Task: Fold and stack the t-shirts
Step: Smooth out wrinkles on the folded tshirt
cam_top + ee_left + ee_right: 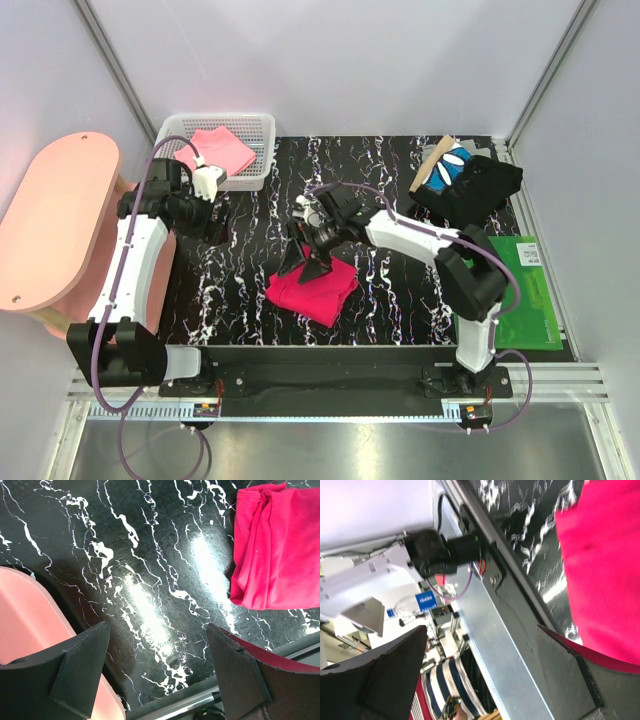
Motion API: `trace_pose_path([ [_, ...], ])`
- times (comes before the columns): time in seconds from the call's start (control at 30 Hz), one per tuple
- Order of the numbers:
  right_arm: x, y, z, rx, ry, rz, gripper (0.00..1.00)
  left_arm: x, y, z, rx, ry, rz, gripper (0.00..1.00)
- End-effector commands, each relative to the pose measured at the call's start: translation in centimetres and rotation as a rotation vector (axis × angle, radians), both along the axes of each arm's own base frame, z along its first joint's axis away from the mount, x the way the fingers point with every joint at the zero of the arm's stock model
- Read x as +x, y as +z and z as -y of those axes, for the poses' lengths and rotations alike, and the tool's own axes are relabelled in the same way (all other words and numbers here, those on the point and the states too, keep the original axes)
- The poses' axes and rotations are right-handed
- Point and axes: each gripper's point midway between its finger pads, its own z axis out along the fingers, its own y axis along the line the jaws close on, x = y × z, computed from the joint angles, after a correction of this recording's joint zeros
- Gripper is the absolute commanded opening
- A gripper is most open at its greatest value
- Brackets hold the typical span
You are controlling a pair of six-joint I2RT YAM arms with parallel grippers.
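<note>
A crimson-red t-shirt [314,289] lies folded in a small bundle on the black marbled table [250,290], near the middle front. My right gripper [308,258] hangs over its far left edge, open, with nothing between its fingers; in the right wrist view [481,629] the red t-shirt [605,565] fills the right side. My left gripper [215,216] is open and empty over bare table to the left; its wrist view [157,627] shows the red t-shirt [280,545] at the upper right. Folded black [478,190] and blue-with-white-marks [451,165] t-shirts lie at the back right.
A white mesh basket [255,128] at the back left holds a folded pink t-shirt [222,151]. A pink rounded stand [50,230] is beside the left arm. A green mat [528,295] lies at the right edge. Metal rails run along the table's front.
</note>
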Motion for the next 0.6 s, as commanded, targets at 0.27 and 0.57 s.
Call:
trace_pose_path([
  [0.27,-3.5,-5.2,1.6,-0.015,0.066,-0.125,0.95,1.0,1.6,0.7,-0.040,-0.021,0.042,0.83],
  [0.57,-5.0,-13.6,4.2,-0.223,0.068,-0.186,0.93,0.8,0.9,0.8,-0.042,-0.032,0.023,0.83],
])
